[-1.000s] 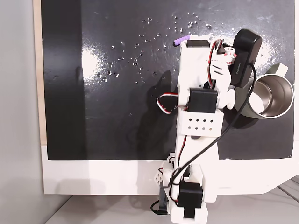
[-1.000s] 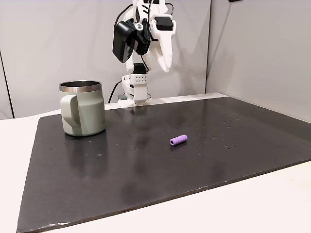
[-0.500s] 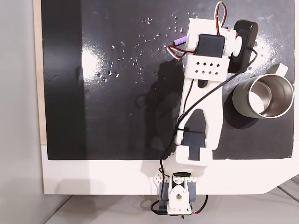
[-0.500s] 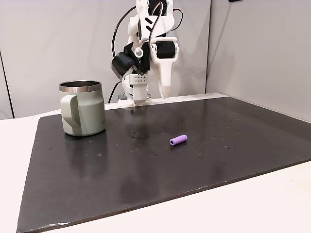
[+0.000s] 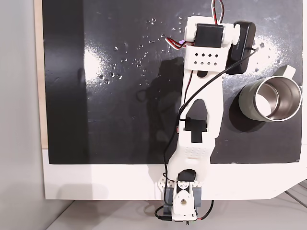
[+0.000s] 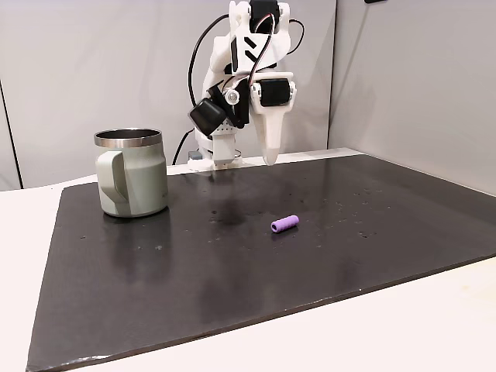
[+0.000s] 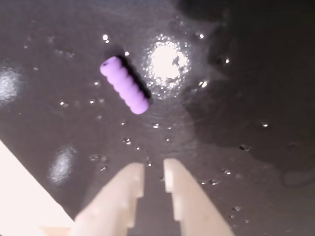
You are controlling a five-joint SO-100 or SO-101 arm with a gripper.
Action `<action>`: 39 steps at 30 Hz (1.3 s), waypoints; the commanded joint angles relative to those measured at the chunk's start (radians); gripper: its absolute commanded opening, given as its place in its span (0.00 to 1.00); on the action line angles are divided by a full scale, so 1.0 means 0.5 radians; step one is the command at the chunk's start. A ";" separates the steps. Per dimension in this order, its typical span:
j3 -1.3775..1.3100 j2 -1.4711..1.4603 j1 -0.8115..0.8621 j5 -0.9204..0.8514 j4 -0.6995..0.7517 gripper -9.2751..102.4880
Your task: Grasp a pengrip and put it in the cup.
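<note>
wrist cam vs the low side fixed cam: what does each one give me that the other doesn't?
Wrist view alone: the ribs and end hole of the pengrip, the narrow gap between the fingertips of the gripper, and the droplet-like specks on the mat.

Side fixed view alone: the cup with its handle, standing left of the arm, plus the gripper's height, hanging clear above the black mat.

Both: the pengrip lying free on the mat, the gripper apart from it and holding nothing.
</note>
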 commanded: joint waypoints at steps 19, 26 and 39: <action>-0.531 -0.374 0.003 -0.031 0.107 0.32; -0.709 -0.589 -0.055 -0.120 0.156 0.32; -0.927 -0.871 0.003 -0.132 0.156 0.31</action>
